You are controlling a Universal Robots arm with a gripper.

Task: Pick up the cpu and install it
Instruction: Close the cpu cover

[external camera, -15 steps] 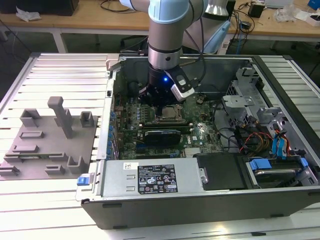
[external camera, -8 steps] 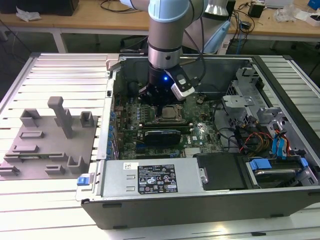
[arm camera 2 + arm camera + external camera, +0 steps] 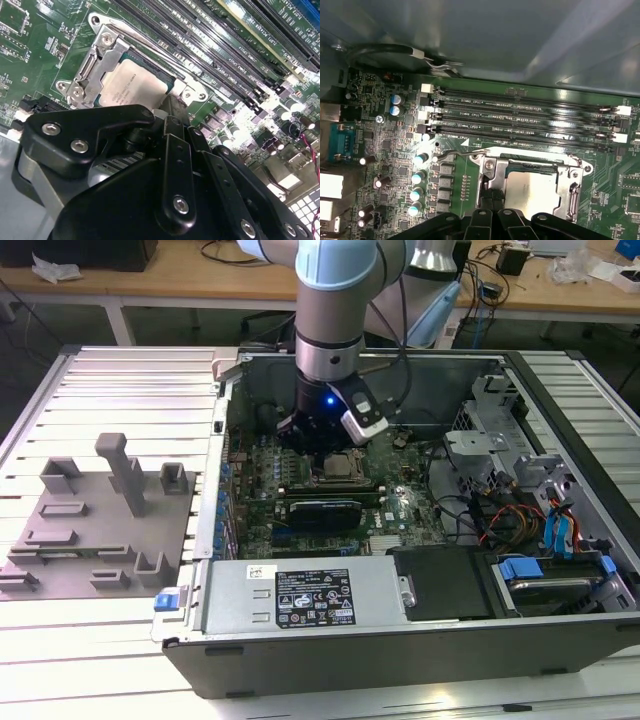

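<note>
Gripper point(image 3: 325, 462) and arm reach straight down into an open computer case point(image 3: 400, 660). The case lies on its side on a slatted metal surface point(image 3: 90, 660), I judge so that the arm can get at the board from above.

On the exterior view's left, right beside the case, sits a grey fixture plate point(image 3: 100, 510) with upright blocks. No chip is on it.

Inside the case a green motherboard point(image 3: 400, 500) covers the floor. A row of 4 long black memory slots point(image 3: 520, 115) runs beside the processor socket.

The socket's silver metal frame point(image 3: 572, 190) is bolted flat to the board. A thin wire lever point(image 3: 455, 153) runs along 1 side of it.

The cpu point(image 3: 527, 192) lies flat and level inside that frame with its silvery-grey top facing up. I read it as resting in the socket, not carried.

In both wrist views the gripper point(image 3: 172, 107) has its black fingers point(image 3: 485, 200) drawn narrowly together, with nothing visible between them. The tips point down at 1 edge of the cpu point(image 3: 132, 82), by the frame. I cannot tell whether they touch the chip or sit just above it.
</note>
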